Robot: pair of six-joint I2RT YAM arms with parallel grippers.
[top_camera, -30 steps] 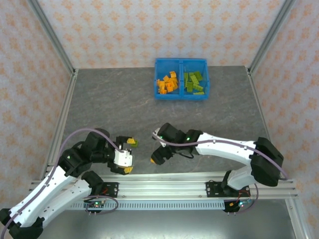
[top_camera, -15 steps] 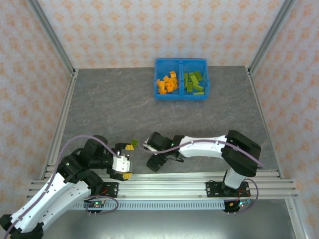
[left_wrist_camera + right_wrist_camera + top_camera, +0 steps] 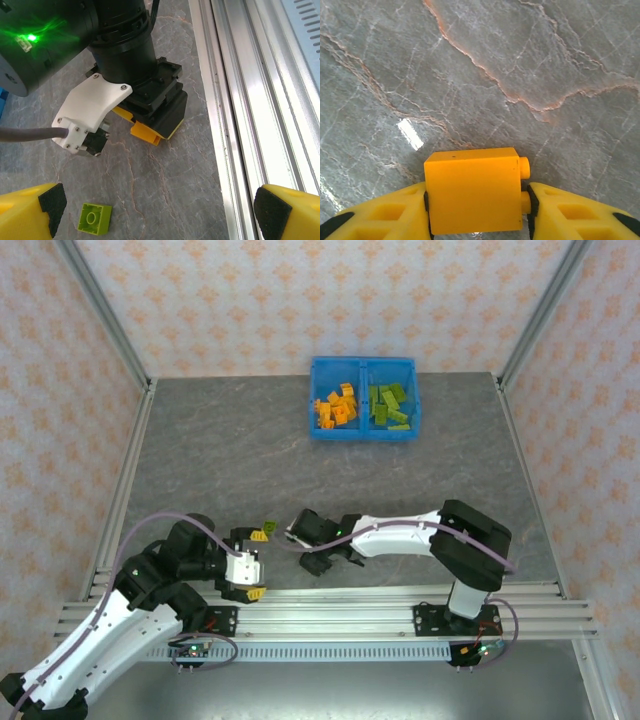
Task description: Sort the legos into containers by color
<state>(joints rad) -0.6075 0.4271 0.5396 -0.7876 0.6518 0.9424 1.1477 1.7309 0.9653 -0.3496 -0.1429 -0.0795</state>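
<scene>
Grey marbled counter [image 3: 220, 450] is carrying the work, with patterned walls [image 3: 300, 300] rising around it. At the far edge, the blue bin [image 3: 340, 361] is holding orange bricks [image 3: 338, 408] in its left compartment [image 3: 330, 375] and green bricks [image 3: 390, 405] in its right compartment [image 3: 395, 373].

Near the arm bases, well apart from the bin, the right gripper [image 3: 318, 562] is bracketing one orange brick [image 3: 472, 192]. Its jaws are standing narrowed onto it, one pad lying against a flat wall and the other meeting the studs. The left gripper [image 3: 160, 215] is standing with jaws fully spread and holding nothing. A green brick [image 3: 95, 218] is lying on the counter just beside one of its fingers.

Handling: each brick is judged light, rigid and smooth, so an uneven pinch is risking slip or twist. Flat opposing walls are offering the better hold; the stud side is giving less contact.

View comparison: the right wrist view is showing the pad contact, which the gripper body is covering in the top view. The top view is showing the route to the bin.
</scene>
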